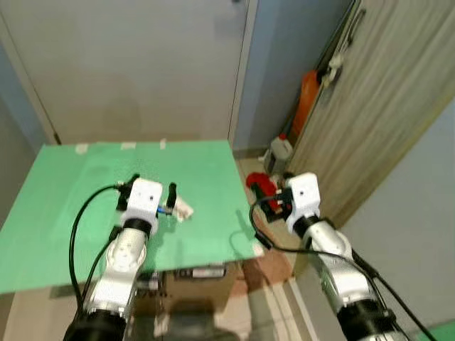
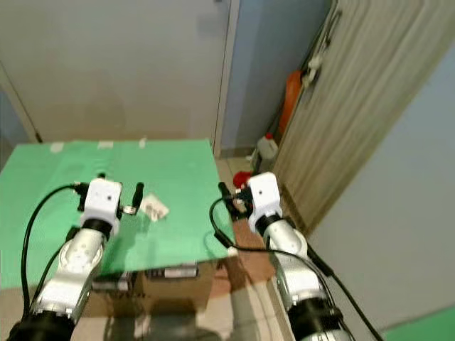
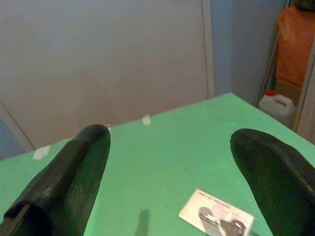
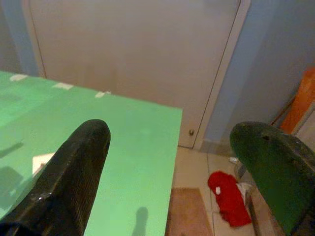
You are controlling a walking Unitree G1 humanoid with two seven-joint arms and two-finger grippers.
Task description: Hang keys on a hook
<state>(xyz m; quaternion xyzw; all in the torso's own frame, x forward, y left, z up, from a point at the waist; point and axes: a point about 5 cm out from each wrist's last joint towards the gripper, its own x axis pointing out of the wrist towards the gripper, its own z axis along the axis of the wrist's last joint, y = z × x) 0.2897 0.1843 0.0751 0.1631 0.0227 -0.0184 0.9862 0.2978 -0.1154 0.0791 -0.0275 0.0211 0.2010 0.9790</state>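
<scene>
A set of keys point(image 3: 224, 226) on a white tag point(image 1: 183, 208) lies flat on the green table point(image 1: 64, 213), near its right edge. My left gripper point(image 1: 153, 186) hovers low over the table just left of the tag and is open, fingers point(image 3: 74, 172) spread wide with nothing between them. In the left wrist view the keys sit close to the right-hand finger. My right gripper point(image 1: 274, 200) is held past the table's right edge, above the floor. It is open too, and its fingers point(image 4: 69, 177) are empty. I cannot make out a hook for certain.
A tall wooden panel point(image 1: 384, 106) rises at the right, with a pale fitting point(image 1: 334, 67) on its edge. On the floor beside it are an orange container point(image 1: 307, 99), a white jug point(image 1: 281, 153) and a red cloth point(image 4: 227, 196). A cardboard box point(image 1: 202, 278) sits under the table.
</scene>
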